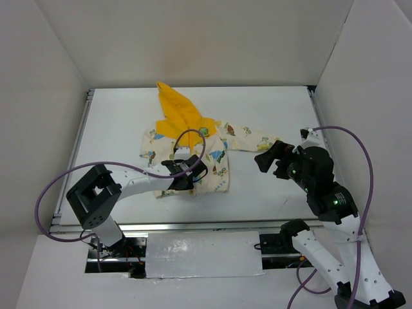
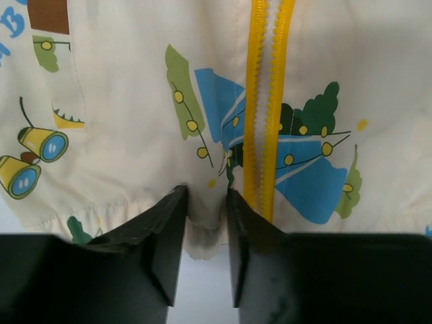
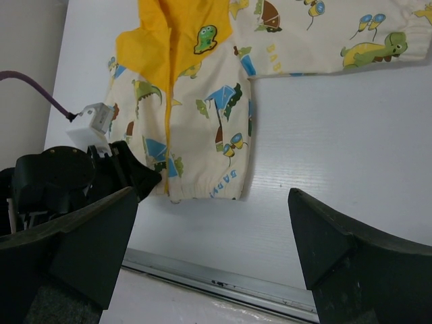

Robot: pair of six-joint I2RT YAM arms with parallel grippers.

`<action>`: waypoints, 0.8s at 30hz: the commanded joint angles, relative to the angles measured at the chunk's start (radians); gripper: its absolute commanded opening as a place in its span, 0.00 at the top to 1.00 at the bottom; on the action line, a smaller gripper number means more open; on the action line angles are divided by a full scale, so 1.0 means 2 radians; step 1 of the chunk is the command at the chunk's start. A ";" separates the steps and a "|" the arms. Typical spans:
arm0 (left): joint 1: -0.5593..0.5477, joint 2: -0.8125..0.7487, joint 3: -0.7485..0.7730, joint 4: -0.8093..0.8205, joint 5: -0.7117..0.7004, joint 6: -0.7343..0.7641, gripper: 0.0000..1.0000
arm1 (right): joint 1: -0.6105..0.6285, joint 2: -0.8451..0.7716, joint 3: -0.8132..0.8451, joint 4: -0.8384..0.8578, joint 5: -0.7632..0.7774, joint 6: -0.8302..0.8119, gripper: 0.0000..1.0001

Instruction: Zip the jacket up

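Note:
The cream jacket (image 1: pixel 193 145) with cartoon prints lies flat on the white table, its yellow hood (image 1: pixel 175 108) pointing to the back. My left gripper (image 1: pixel 188 175) is at its bottom hem. In the left wrist view the left gripper (image 2: pixel 206 202) is closing on the hem of the jacket (image 2: pixel 135 101), just left of the yellow zipper strip (image 2: pixel 268 101). My right gripper (image 1: pixel 270 156) is wide open and empty above the table, right of the jacket body and near its right sleeve (image 1: pixel 254 136). The right wrist view shows the jacket (image 3: pixel 209 115) and green chest patch (image 3: pixel 204 38) beyond the right gripper (image 3: pixel 216 236).
White walls enclose the table on the left, back and right. A metal rail (image 3: pixel 223 280) runs along the table's front edge. Purple cables (image 1: pixel 193 138) loop from both arms, one over the jacket.

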 commanded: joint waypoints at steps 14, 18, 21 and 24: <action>0.064 -0.201 -0.100 0.140 0.099 0.027 1.00 | 0.006 0.047 -0.026 0.082 -0.099 -0.011 0.00; 0.092 -0.264 -0.159 0.228 0.191 0.030 1.00 | 0.030 0.106 -0.063 0.192 -0.180 0.017 0.00; 0.104 -0.284 -0.177 0.262 0.231 0.031 1.00 | 0.071 0.167 -0.092 0.306 -0.219 0.050 0.01; 0.111 -0.300 -0.197 0.298 0.266 0.034 1.00 | 0.110 0.257 -0.104 0.429 -0.257 0.088 0.08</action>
